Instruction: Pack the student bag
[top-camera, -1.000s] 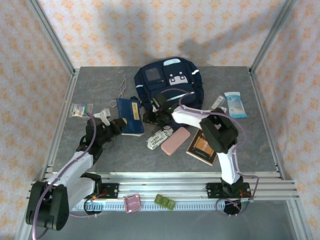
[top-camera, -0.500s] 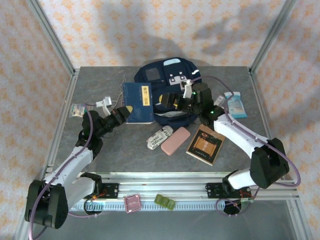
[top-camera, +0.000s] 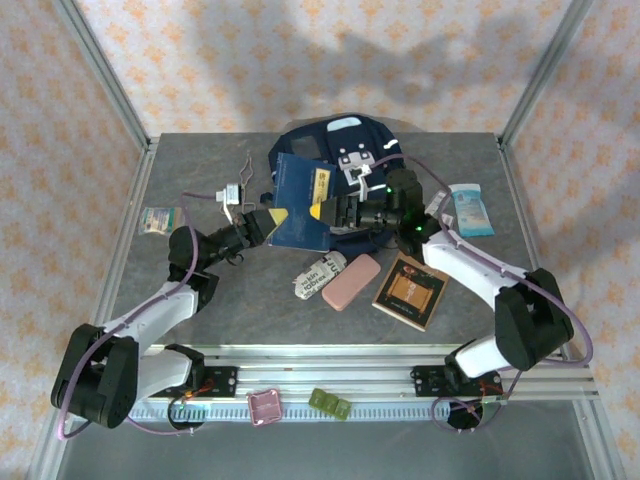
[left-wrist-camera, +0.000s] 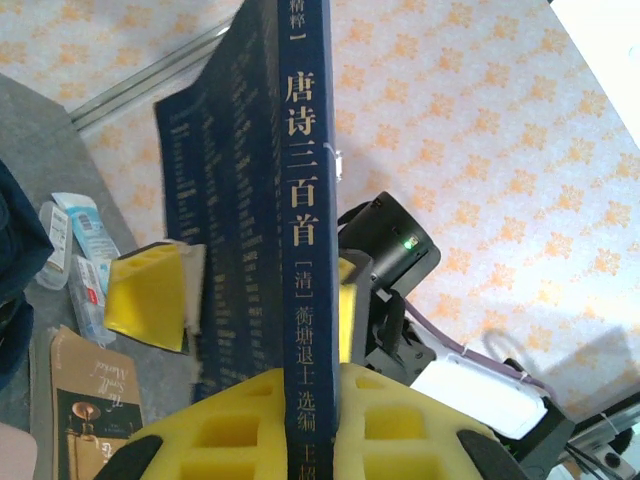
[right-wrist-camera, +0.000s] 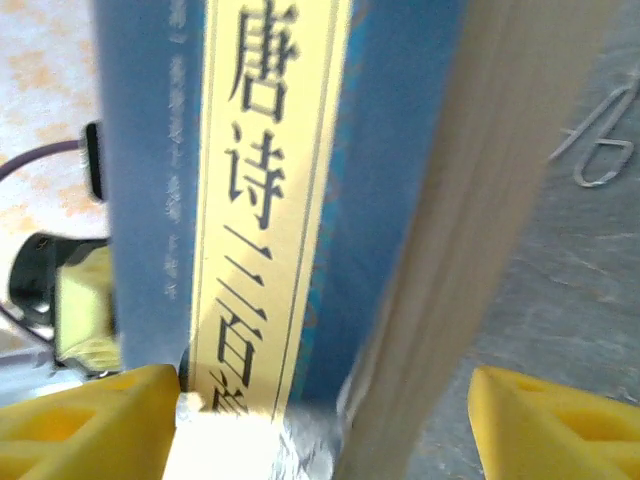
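The left gripper (top-camera: 267, 220) is clamped tight on the spine end of a navy-blue Tang poetry book (top-camera: 300, 198), holding it upright at frame centre. The right gripper (top-camera: 322, 210) straddles the opposite edge with jaws parted and one pad clear of the pages, apparently positioned for a handover. The student bag (top-camera: 322, 138) lies directly behind the book, at upper centre.

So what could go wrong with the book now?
The left gripper pinches the book by just one edge, so it could tip or slip out. The right gripper has its jaws open around the other side; if the left lets go too soon, the book may drop onto the table, short of the bag.
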